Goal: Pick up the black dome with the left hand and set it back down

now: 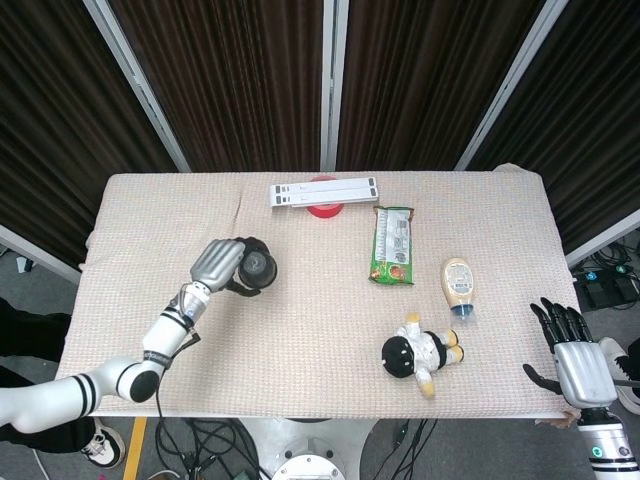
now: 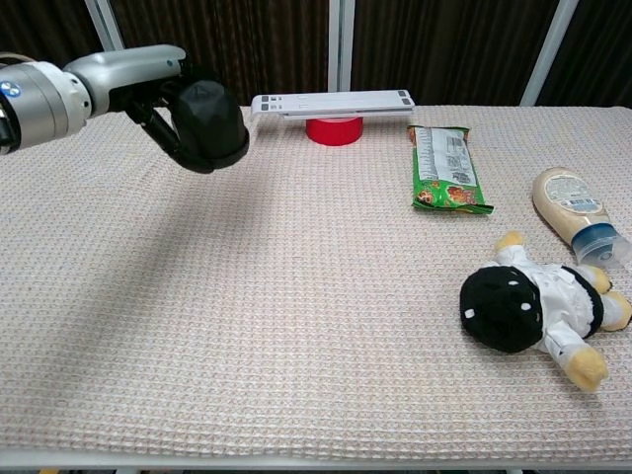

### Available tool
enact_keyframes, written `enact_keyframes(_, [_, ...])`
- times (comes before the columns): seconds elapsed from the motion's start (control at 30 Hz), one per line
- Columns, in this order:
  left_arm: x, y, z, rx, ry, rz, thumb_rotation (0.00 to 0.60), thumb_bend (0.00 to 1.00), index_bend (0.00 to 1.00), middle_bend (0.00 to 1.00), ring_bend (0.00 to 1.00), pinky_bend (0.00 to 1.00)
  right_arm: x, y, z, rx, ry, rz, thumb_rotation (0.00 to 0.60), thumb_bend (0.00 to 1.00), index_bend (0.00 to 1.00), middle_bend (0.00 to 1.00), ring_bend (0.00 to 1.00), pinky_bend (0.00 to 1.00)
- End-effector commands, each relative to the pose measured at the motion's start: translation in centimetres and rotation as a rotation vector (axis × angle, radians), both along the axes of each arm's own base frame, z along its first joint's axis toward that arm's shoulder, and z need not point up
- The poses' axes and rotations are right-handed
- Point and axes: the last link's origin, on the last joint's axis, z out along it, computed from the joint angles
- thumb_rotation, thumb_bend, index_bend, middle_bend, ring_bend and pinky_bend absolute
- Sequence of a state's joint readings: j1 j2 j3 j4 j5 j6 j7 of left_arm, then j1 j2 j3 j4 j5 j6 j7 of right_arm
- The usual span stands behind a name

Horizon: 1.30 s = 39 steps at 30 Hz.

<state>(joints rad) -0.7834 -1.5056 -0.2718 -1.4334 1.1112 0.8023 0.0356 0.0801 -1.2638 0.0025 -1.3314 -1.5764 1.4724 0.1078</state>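
My left hand (image 1: pixel 222 264) (image 2: pixel 148 84) grips the black dome (image 1: pixel 257 270) (image 2: pixel 207 126) and holds it in the air above the left part of the table, its fingers wrapped round the dome's sides. In the chest view the dome hangs clear of the cloth, left of the white bar. My right hand (image 1: pixel 577 352) shows only in the head view, off the table's front right corner, fingers spread and holding nothing.
A white bar (image 2: pixel 332 102) lies across a red roll (image 2: pixel 334 130) at the back. A green snack packet (image 2: pixel 446 168), a mayonnaise bottle (image 2: pixel 577 214) and a plush doll (image 2: pixel 528 308) lie on the right. The woven cloth (image 2: pixel 247 316) covers the table.
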Motion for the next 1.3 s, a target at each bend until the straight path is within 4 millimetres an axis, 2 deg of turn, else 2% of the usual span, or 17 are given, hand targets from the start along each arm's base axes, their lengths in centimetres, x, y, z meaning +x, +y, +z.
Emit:
enact_keyframes(0.03, [-0.4,-0.7,1.2,0.011,-0.021,0.007,0.6,0.23,0.45,0.5,0.35,0.41,0.0,0.0,0.0,-0.002,0.002,0.0,0.6,0.1,0.0,0.0,0.0,0.0])
enact_keyframes(0.27, [3.6,-7.0,-0.5,-0.14,-0.176,-0.187,0.6,0.23,0.44,0.5,0.35,0.41,0.2,0.0,-0.1,0.0,0.006,0.007,0.6,0.1,0.0,0.0,0.0,0.0])
enact_keyframes(0.33, [4.2,-8.2,-0.9,-0.183,-0.182,-0.249,0.6,0.23,0.44,0.5,0.35,0.41,0.2,0.0,-0.2,0.001,0.007,0.005,0.6,0.1,0.0,0.0,0.0,0.0])
enact_keyframes(0.4, [4.3,-8.2,-1.2,-0.185,-0.146,-0.303,0.6,0.23,0.44,0.5,0.35,0.41,0.1,-0.1,-0.2,0.0,0.006,0.004,0.6,0.1,0.0,0.0,0.0,0.0])
enact_keyframes(0.5, [3.5,-5.9,-1.1,-0.096,-0.063,-0.323,0.6,0.23,0.44,0.5,0.35,0.41,0.0,0.0,-0.1,-0.003,0.005,0.0,0.6,0.1,0.0,0.0,0.0,0.0])
enact_keyframes(0.63, [1.1,0.1,0.2,-0.014,0.02,-0.149,0.6,0.23,0.44,0.5,0.35,0.41,-0.2,-0.1,0.1,-0.012,0.002,-0.005,0.6,0.1,0.0,0.0,0.0,0.0])
enact_keyframes(0.77, [-2.6,5.7,3.2,0.173,0.149,0.005,0.6,0.23,0.44,0.5,0.35,0.41,-0.3,0.0,0.4,-0.022,0.0,-0.007,0.6,0.1,0.0,0.0,0.0,0.0])
enact_keyframes(0.83, [-3.6,6.9,4.2,0.25,0.137,0.1,0.6,0.23,0.43,0.5,0.35,0.41,-0.3,0.0,0.4,-0.024,0.0,-0.011,0.6,0.1,0.0,0.0,0.0,0.0])
enact_keyframes(0.87, [-3.7,6.8,4.3,0.245,0.125,0.122,0.6,0.23,0.43,0.49,0.35,0.41,-0.4,0.0,0.4,-0.024,0.0,-0.013,0.6,0.1,0.0,0.0,0.0,0.0])
enact_keyframes(0.9, [-3.8,6.6,4.2,0.226,0.129,0.128,0.6,0.23,0.43,0.49,0.34,0.4,-0.4,0.0,0.4,-0.021,0.0,-0.015,0.6,0.1,0.0,0.0,0.0,0.0])
enact_keyframes(1.0, [-3.3,4.1,2.9,0.097,0.12,0.1,0.6,0.23,0.43,0.49,0.34,0.4,-0.5,-0.1,0.2,-0.012,-0.001,-0.016,0.6,0.1,0.0,0.0,0.0,0.0])
enact_keyframes(1.1, [-1.0,-0.4,1.0,-0.038,0.045,0.007,0.6,0.23,0.43,0.49,0.34,0.4,-0.5,0.0,-0.1,-0.004,0.002,-0.013,0.6,0.1,0.0,0.0,0.0,0.0])
enact_keyframes(1.2, [1.8,-6.1,-0.9,-0.163,-0.009,-0.154,0.6,0.23,0.43,0.49,0.34,0.4,-0.4,0.0,0.0,-0.008,0.002,-0.008,0.6,0.1,0.0,0.0,0.0,0.0])
enact_keyframes(1.27, [3.0,-9.1,-1.7,-0.215,-0.027,-0.254,0.6,0.23,0.43,0.49,0.34,0.4,-0.4,0.0,0.0,-0.011,0.002,-0.007,0.6,0.1,0.0,0.0,0.0,0.0])
enact_keyframes(1.3, [3.2,-9.8,-2.0,-0.225,-0.028,-0.278,0.6,0.23,0.43,0.49,0.34,0.4,-0.4,0.0,0.1,-0.01,0.002,-0.008,0.6,0.1,0.0,0.0,0.0,0.0])
